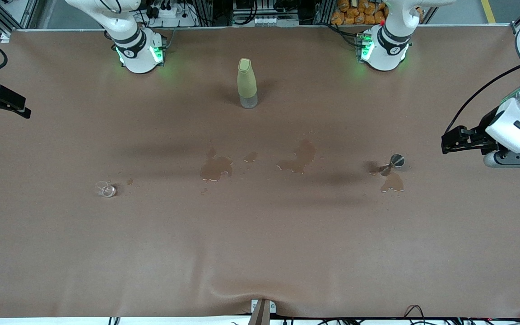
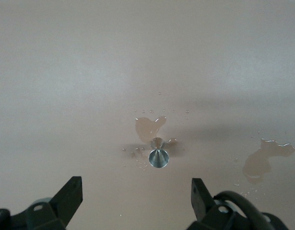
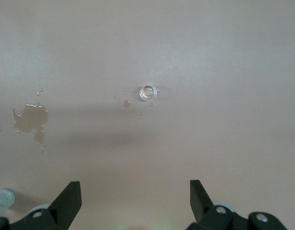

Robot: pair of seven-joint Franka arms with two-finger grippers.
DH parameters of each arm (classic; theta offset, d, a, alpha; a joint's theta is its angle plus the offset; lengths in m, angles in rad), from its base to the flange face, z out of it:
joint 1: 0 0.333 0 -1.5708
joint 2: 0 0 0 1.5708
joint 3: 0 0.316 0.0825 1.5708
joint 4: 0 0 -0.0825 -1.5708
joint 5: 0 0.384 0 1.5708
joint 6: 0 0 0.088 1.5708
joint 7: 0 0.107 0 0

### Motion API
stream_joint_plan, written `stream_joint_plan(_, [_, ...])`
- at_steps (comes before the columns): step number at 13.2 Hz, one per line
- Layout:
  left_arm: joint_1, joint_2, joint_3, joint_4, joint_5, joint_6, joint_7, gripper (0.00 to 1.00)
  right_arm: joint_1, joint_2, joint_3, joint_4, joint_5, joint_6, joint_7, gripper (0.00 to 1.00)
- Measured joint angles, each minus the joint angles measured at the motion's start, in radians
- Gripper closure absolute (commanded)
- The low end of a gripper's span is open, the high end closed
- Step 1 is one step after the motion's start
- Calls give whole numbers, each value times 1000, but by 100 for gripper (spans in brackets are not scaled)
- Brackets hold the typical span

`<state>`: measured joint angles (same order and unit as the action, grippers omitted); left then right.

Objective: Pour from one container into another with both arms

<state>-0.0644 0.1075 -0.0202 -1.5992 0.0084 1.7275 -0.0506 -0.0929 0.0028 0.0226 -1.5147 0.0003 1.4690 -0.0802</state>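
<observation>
A small metal double-cone measuring cup (image 1: 393, 162) (image 2: 159, 155) rests on the brown table toward the left arm's end, with spilled liquid around it. Toward the right arm's end sits a small clear glass (image 1: 105, 188) (image 3: 147, 93). A tall pale-green bottle (image 1: 247, 83) stands upright between the two arm bases. My left gripper (image 1: 447, 142) (image 2: 136, 187) hovers open beside the measuring cup, at the table's end, holding nothing. My right gripper (image 1: 5, 106) (image 3: 135, 188) hangs open and empty at the other end of the table, well apart from the glass.
Wet puddles mark the brown mat: one (image 1: 216, 167) mid-table, another (image 1: 298, 158) beside it, and a third (image 1: 393, 183) just nearer the front camera than the measuring cup. The arm bases (image 1: 140, 52) (image 1: 384, 49) stand at the back edge.
</observation>
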Motion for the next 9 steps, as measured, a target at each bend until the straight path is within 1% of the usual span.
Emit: stream_joint_plan(9, [0, 0, 0, 0, 0, 0, 0, 0, -4, 13, -1, 2, -2, 7, 1, 0])
